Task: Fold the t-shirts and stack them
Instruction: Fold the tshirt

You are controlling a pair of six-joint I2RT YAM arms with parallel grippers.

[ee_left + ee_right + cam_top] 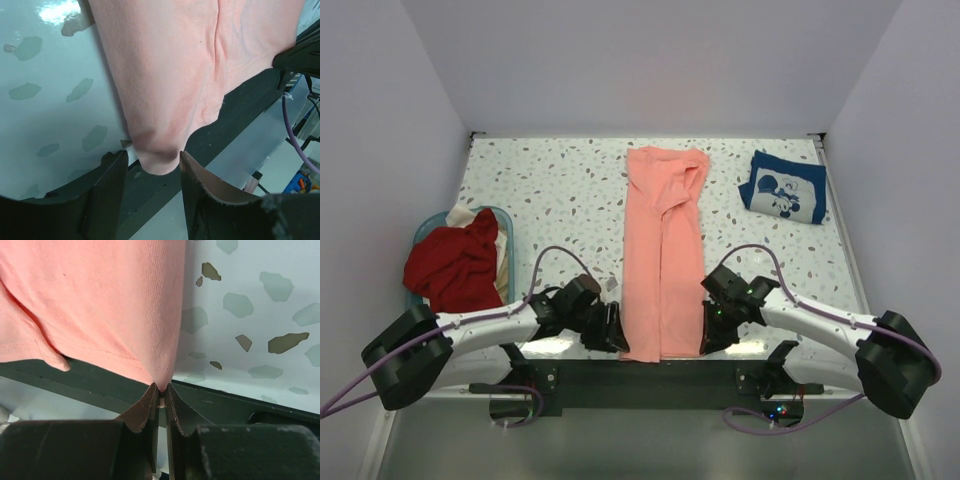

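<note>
A salmon-pink t-shirt [663, 255] lies folded into a long strip down the middle of the table, its hem at the near edge. My right gripper [708, 330] [161, 390] is shut on the hem's right corner, with the pink cloth [100, 305] pinched between its fingertips. My left gripper [615, 330] [152, 167] is open at the hem's left corner. That corner of the pink cloth [175, 65] hangs between its spread fingers. A navy blue t-shirt [783, 187] with white print lies folded at the back right.
A teal basket [425, 228] stands at the left edge, holding a dark red shirt [455, 265] and a cream one [502, 255]. The speckled table [550, 180] ends in a dark front strip [240, 100] under both grippers. Grey walls close in on three sides.
</note>
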